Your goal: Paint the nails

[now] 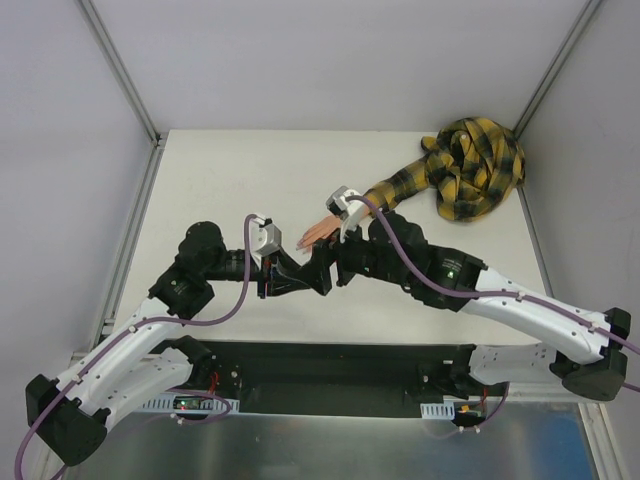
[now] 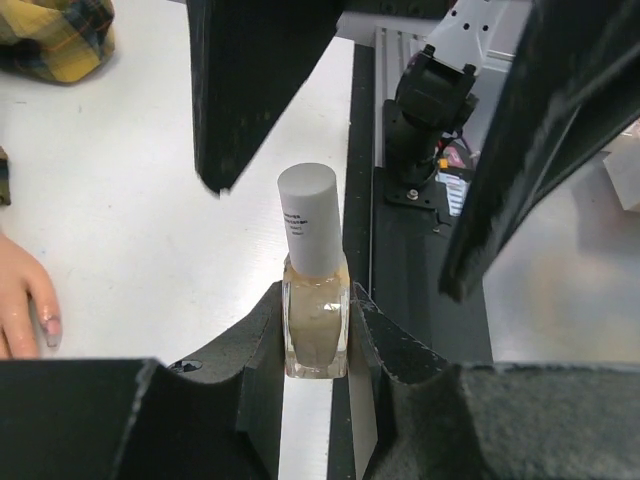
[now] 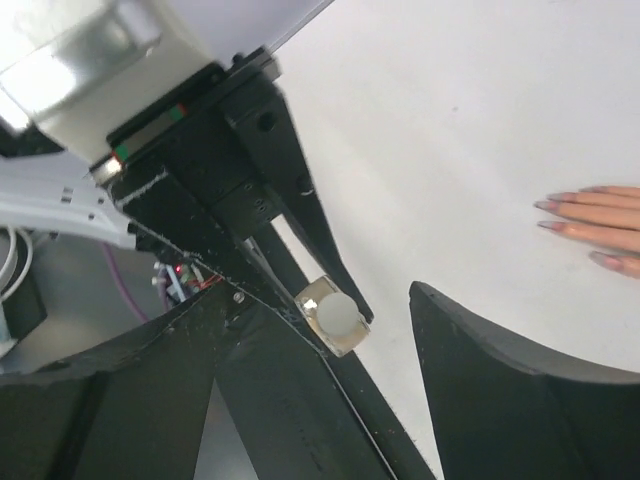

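L claw is closed tight on a small clear glass bottle of beige polish, pinched at the body and upright, with its white cylindrical cap on and sticking up above the fingers. R claw is spread wide w/ nothing in it, one black finger on each side of the cap. The cap sits nearer one finger, and no contact is visible. Both claws meet at mid worktop, white and flat, just in front of the peach-skinned mannequin hand. The hand lies flat on the worktop, fingers pointing toward the L arm. Its tiny pale lilac-pink nails are on the fingertips, near the bottle but apart from it and from both claws. The yellow-black plaid fabric sleeve trails off the wrist and is bunched in a heap at the far R corner. Can't tell if any polish is on the nails.
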Controlling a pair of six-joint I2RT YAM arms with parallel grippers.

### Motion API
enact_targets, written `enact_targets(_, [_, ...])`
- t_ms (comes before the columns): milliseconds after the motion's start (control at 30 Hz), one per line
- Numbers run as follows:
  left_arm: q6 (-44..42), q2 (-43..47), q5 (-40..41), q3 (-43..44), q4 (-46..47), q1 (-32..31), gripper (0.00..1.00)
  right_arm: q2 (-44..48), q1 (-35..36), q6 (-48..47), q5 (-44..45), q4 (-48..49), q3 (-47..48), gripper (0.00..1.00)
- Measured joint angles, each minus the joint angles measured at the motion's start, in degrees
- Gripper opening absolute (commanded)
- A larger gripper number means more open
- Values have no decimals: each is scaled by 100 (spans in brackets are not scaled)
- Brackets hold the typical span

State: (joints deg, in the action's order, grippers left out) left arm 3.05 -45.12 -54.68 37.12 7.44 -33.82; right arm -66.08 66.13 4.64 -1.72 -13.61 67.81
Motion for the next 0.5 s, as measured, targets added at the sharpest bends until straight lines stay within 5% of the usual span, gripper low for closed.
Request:
enact_targets(167, [-87,15,280,0,-2,0,0,-59,116,350,942,-750,713,75])
enact_targets(500, [-120,50,728,0,-4,0,0,-920,245,778,1652,-1517,1471,46])
